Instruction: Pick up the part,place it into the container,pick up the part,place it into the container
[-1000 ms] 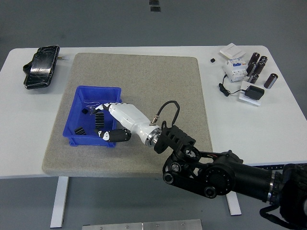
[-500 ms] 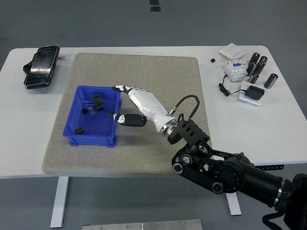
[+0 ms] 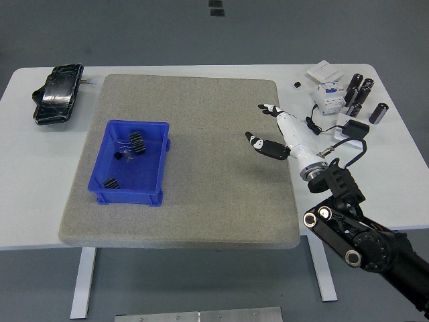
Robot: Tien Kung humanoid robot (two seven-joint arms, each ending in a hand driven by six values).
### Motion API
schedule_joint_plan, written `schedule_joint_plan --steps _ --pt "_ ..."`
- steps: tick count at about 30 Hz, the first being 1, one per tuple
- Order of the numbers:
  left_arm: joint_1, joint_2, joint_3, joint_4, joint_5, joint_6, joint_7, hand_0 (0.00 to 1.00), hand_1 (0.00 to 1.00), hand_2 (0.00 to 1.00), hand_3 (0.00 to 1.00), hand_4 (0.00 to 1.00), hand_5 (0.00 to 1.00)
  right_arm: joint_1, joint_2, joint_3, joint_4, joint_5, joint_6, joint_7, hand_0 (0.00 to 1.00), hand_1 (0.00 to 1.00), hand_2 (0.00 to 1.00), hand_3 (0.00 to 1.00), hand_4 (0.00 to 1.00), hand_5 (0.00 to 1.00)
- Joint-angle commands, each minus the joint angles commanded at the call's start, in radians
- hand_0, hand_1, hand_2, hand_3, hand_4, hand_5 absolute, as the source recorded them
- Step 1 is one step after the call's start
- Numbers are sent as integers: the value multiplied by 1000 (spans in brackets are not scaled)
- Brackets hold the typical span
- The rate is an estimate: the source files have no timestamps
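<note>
- The right hand [image 3: 278, 131] has pulled away from the blue bin [image 3: 107, 194]: a second ago it reached down inside the bin, half a second ago it hung over the bin's right rim, and now it sits right of centre, over the right edge of the grey mat [image 3: 194, 127]
- Its fingers are spread and loose, thumb sticking out to the left, and they hold nothing
- The black arm [image 3: 355, 228] behind it has swung from the bottom middle of the picture to the lower right corner
- The larger black gear [image 3: 137, 141], which was under the hand a second ago, lies uncovered in the upper part of the bin, where it already lay half a second ago
- The bin stands at left centre on the mat and holds that gear, a smaller black gear [image 3: 111, 183] near its lower left corner, and a tiny dark piece [image 3: 116, 156] just left of the larger gear
- Off the mat nothing has moved: a black case [image 3: 57, 92] lies at the upper left of the white table [image 3: 40, 181], and a cluster of dark cylinders [image 3: 362, 97], a white box [image 3: 326, 98] and a black adapter [image 3: 354, 129] sits at the upper right
</note>
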Motion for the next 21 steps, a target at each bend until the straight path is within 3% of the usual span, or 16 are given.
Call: schedule_joint_plan --steps 8,14,21 --pt "2 2 -2 0 5 -1 2 673 646 617 606 682 617 -61 1 64 21 29 -4 27 838 807 792 806 727 431" --pt "2 5 -1 0 5 -1 2 673 646 617 606 682 614 -110 12 89 73 78 -4 61 834 805 791 800 728 429" --pt "5 7 -1 0 5 -1 1 674 646 617 605 683 611 -160 22 104 141 244 42 190 827 794 787 779 733 426"
